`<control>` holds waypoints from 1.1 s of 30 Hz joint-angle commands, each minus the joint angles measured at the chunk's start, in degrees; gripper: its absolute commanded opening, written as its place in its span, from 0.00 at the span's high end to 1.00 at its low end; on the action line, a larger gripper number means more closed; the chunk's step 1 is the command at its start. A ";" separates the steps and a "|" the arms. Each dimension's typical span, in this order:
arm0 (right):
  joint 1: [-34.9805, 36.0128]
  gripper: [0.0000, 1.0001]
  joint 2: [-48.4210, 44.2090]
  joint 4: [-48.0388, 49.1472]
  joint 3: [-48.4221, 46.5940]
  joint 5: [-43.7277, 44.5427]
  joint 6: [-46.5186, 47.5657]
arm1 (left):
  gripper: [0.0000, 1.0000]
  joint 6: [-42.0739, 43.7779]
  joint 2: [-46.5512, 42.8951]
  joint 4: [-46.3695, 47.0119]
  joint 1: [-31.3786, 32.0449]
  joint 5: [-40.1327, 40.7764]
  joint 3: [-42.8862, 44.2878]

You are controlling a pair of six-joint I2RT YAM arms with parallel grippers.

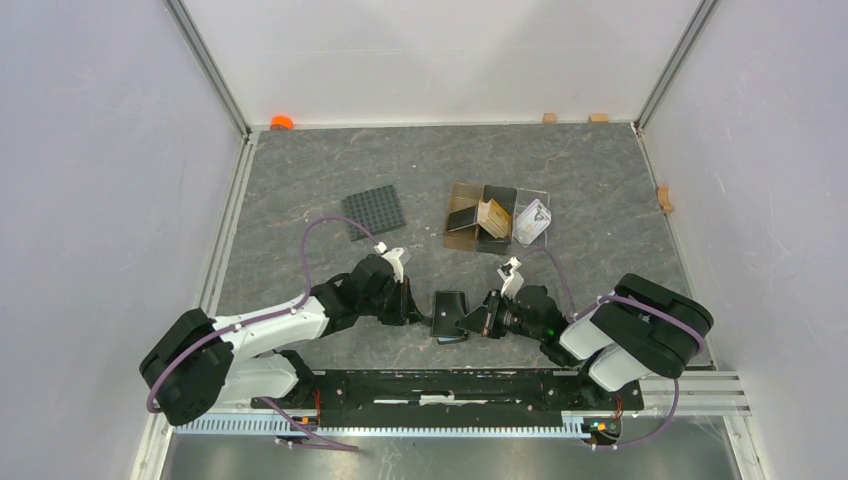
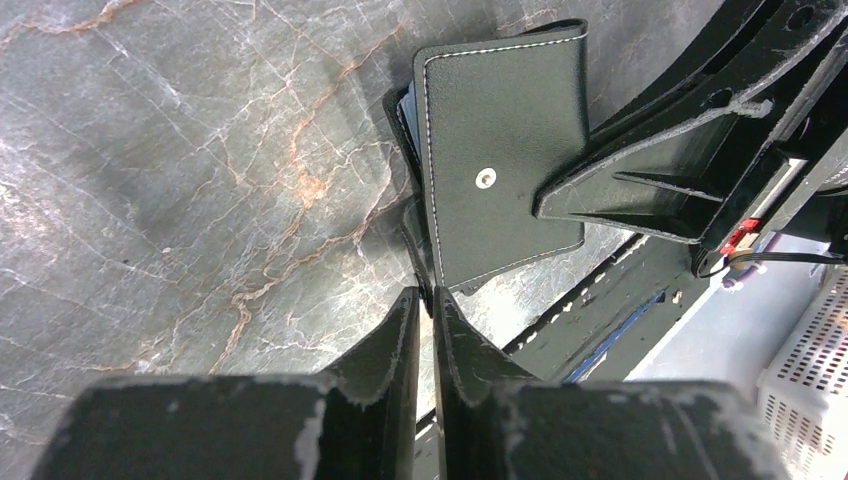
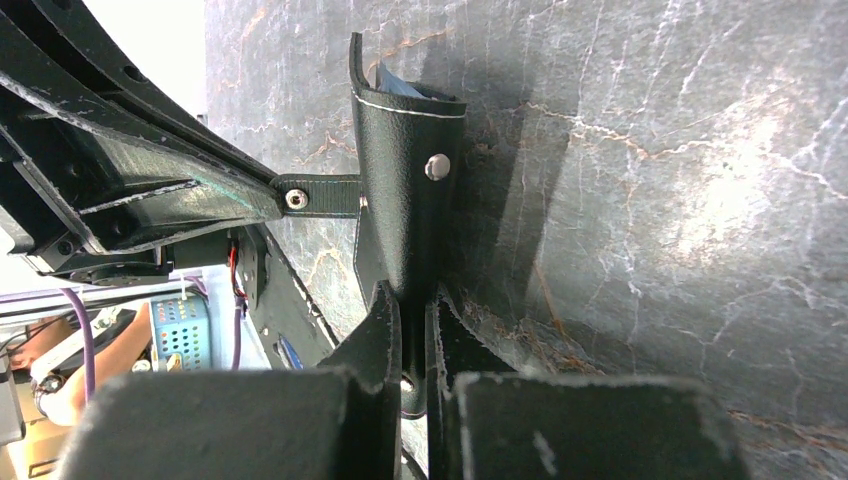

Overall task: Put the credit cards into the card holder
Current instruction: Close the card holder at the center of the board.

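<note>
The black card holder (image 1: 449,315) sits between my two grippers near the table's front. My left gripper (image 1: 424,311) is shut on its little strap tab (image 3: 322,195), seen edge-on between its fingers in the left wrist view (image 2: 427,296). My right gripper (image 1: 468,322) is shut on the holder's edge (image 3: 412,300). The holder (image 2: 500,140) looks almost folded shut, and a sliver of pale blue-grey lining (image 3: 398,84) shows at its far end. Other things lie farther back: a thick tan one (image 1: 492,214) in the brown box and a whitish packet (image 1: 533,218) in the clear tray.
A black gridded mat (image 1: 375,209) lies at the back left. The brown compartment box (image 1: 463,228) and the clear tray (image 1: 545,238) sit side by side behind the grippers. An orange object (image 1: 282,122) and small wooden blocks (image 1: 549,117) line the far wall. The arms' base rail (image 1: 450,386) runs along the front.
</note>
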State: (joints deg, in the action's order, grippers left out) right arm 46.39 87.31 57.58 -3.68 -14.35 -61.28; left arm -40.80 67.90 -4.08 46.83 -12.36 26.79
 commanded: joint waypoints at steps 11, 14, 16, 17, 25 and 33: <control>0.36 1.00 0.15 -11.59 0.63 5.69 5.55 | 0.98 -2.64 3.49 11.33 0.37 -3.10 -0.55; 0.71 1.00 0.15 -12.41 0.13 5.93 5.96 | 0.98 -2.71 5.41 13.63 0.37 -3.02 -0.18; 1.02 1.00 0.04 -12.91 -0.16 6.14 6.21 | 0.98 -2.84 6.81 14.85 0.37 -3.35 0.23; 1.16 1.00 0.04 -13.12 -0.27 6.28 6.33 | 0.98 -2.93 7.56 15.62 0.37 -3.54 0.34; 2.09 1.00 -1.14 -15.79 -1.04 7.46 7.55 | 0.98 -2.10 11.26 19.23 0.37 -4.04 0.72; 3.30 1.00 -2.88 -21.67 -2.90 10.20 9.64 | 0.98 -2.04 12.68 20.77 0.28 -2.39 0.72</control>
State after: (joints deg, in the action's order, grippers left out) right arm 48.80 83.55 50.33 -6.02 -11.22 -58.13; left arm -42.63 79.53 13.76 47.00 -16.56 26.09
